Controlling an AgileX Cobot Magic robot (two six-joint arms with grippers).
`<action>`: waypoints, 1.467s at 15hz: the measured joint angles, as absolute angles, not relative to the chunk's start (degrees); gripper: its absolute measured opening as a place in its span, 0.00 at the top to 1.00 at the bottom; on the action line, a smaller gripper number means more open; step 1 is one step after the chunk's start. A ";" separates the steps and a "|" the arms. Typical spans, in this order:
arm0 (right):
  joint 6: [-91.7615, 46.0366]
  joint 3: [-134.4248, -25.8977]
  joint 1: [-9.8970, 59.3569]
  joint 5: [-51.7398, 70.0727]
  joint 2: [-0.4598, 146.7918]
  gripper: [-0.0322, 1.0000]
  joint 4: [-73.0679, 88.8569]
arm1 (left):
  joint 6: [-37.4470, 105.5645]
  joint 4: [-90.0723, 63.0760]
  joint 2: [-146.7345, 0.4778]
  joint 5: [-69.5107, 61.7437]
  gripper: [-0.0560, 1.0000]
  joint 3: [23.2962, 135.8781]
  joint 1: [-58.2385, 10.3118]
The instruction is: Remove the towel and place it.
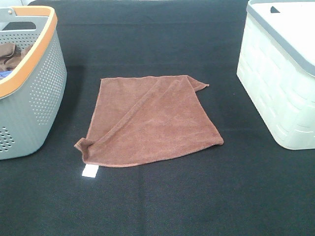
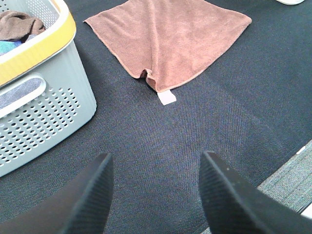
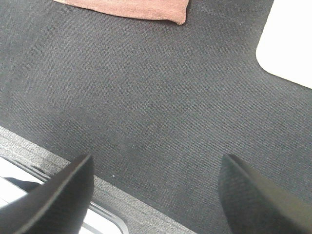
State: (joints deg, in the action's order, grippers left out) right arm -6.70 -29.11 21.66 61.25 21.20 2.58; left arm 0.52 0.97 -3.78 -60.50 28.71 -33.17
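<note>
The reddish-brown towel (image 1: 152, 120) lies spread flat on the black cloth in the middle of the table, with a diagonal fold and a white tag (image 1: 90, 170) at its near left corner. It also shows in the left wrist view (image 2: 170, 41) with its tag (image 2: 166, 97), and one corner shows in the right wrist view (image 3: 146, 9). My left gripper (image 2: 156, 195) is open and empty, well short of the towel. My right gripper (image 3: 156, 195) is open and empty over bare cloth near the table's front edge. Neither gripper shows in the high view.
A grey perforated basket with an orange rim (image 1: 47, 83) stands at the left; a darker brown bunched cloth (image 1: 12, 54) lies inside it. A white lidded box (image 1: 283, 93) stands at the right. The black cloth's front edge shows in the right wrist view (image 3: 58, 161).
</note>
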 joint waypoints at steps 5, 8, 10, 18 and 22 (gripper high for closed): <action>-6.70 -29.11 21.66 61.25 21.20 0.31 2.64 | 0.57 0.97 -3.78 -60.45 0.45 28.71 -33.17; -6.70 -29.11 21.66 61.25 21.20 0.31 2.64 | 0.57 0.97 -3.78 -60.45 0.45 28.71 -33.17; -6.70 -29.11 21.66 61.25 21.20 0.31 2.64 | 0.57 0.97 -3.78 -60.45 0.45 28.71 -33.17; -6.70 -29.11 4.18 61.19 9.17 0.31 2.86 | 0.57 0.92 -3.78 -60.33 0.45 28.71 -6.02; -6.70 -29.11 2.35 61.25 0.00 0.31 3.15 | 0.57 0.92 -3.55 -60.33 0.45 28.71 2.18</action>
State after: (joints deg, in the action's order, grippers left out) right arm -6.70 -29.11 2.35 61.25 0.00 3.15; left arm 0.57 0.92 -3.55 -60.33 28.71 2.18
